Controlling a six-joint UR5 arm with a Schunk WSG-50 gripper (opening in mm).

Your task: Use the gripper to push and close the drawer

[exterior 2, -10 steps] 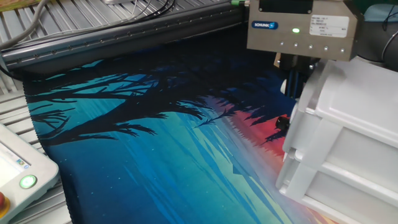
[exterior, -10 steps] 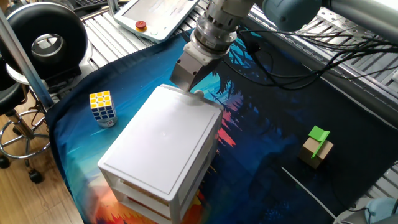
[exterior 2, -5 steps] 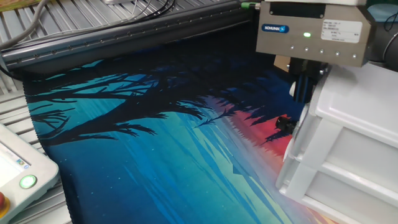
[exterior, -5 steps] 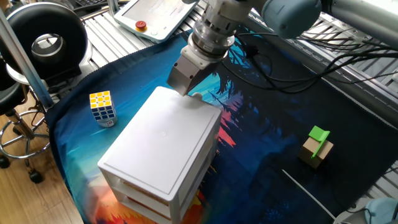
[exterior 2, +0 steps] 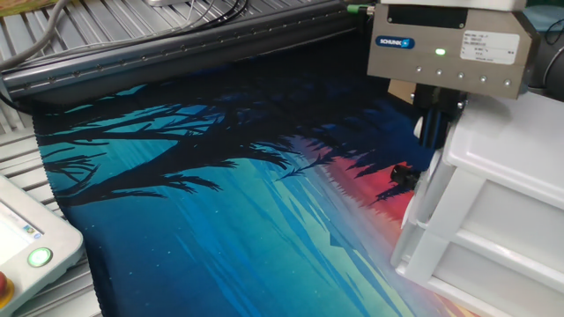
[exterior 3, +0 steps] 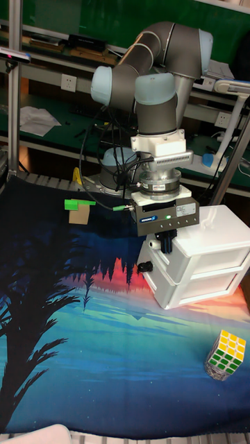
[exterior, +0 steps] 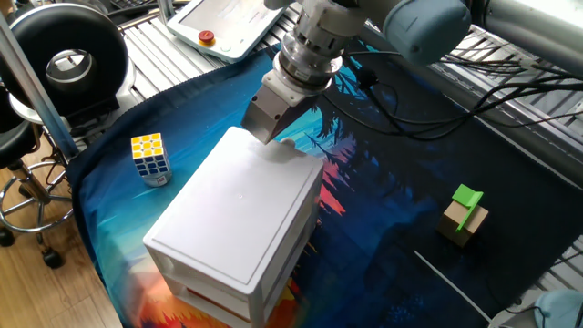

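A white cabinet (exterior: 239, 205) stands on the printed cloth. My gripper (exterior: 267, 128) hangs at its far end, fingers down against the front of the drawer (exterior 2: 434, 180), the topmost one, which sits almost flush with the cabinet's front. A bit of the drawer's pale front (exterior: 285, 141) shows beside the gripper's body. In the other fixed view the dark fingers (exterior 2: 434, 123) hang close together right at the cabinet's top front edge. In the tall fixed view the gripper (exterior 3: 166, 244) stands shut with nothing held, touching the cabinet's (exterior 3: 215, 236) upper front.
A colour cube (exterior: 150, 157) stands left of the cabinet, and a wooden block with a green top (exterior: 465, 213) sits at the right. A teach pendant (exterior: 228, 23) lies beyond the cloth. Black cables (exterior: 428, 100) trail behind the arm. A small dark object (exterior 3: 144, 266) sits on the cabinet's front.
The gripper has moved toward the cabinet, and the top drawer's front has slid in with it, closer to flush.
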